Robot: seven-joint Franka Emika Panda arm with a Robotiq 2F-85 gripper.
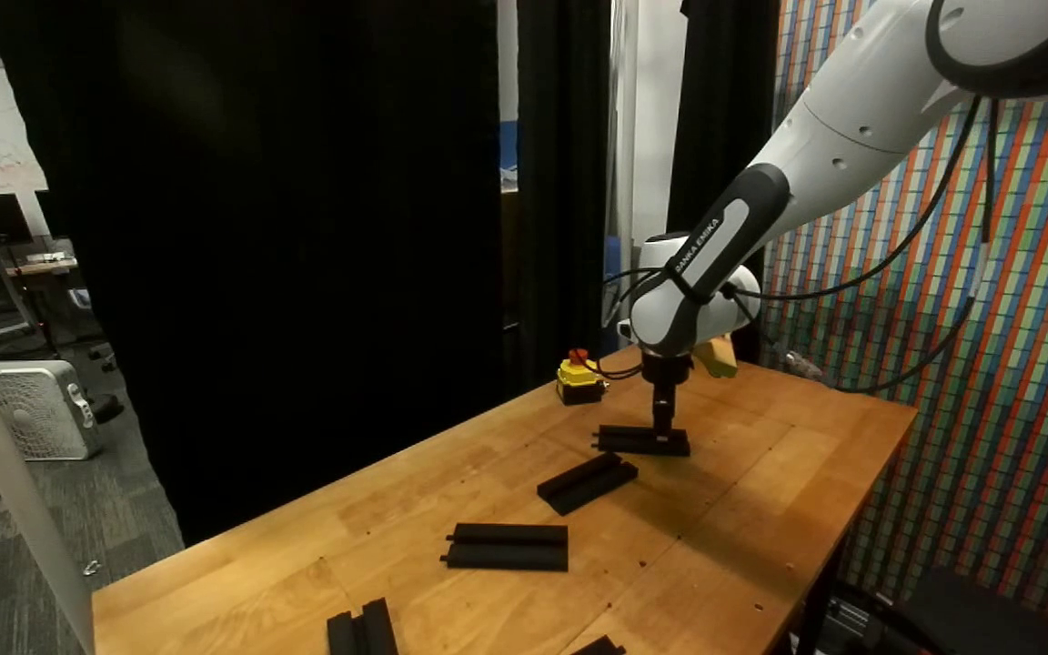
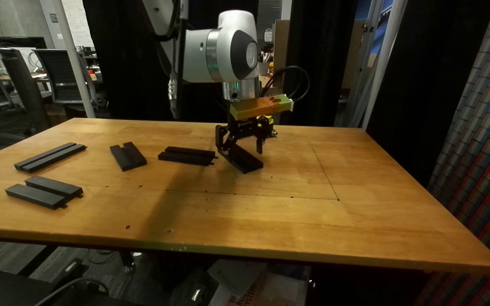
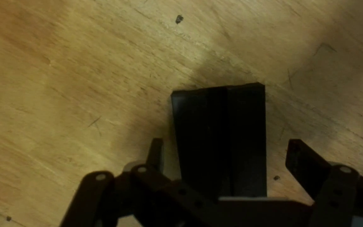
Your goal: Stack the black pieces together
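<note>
The gripper [image 3: 225, 142] is standing with jaws apart, one black piece [image 3: 221, 138] is lying on the table [image 3: 83, 94] between them, touching neither, and four other black pieces [image 2: 131, 160] are lying to one side

We see, in an exterior view, a black curtain [image 1: 260, 246] at ten o'clock, grey floor [image 1: 124, 514] at eight, multicoloured backdrop [image 1: 1033, 355] at three.
</note>
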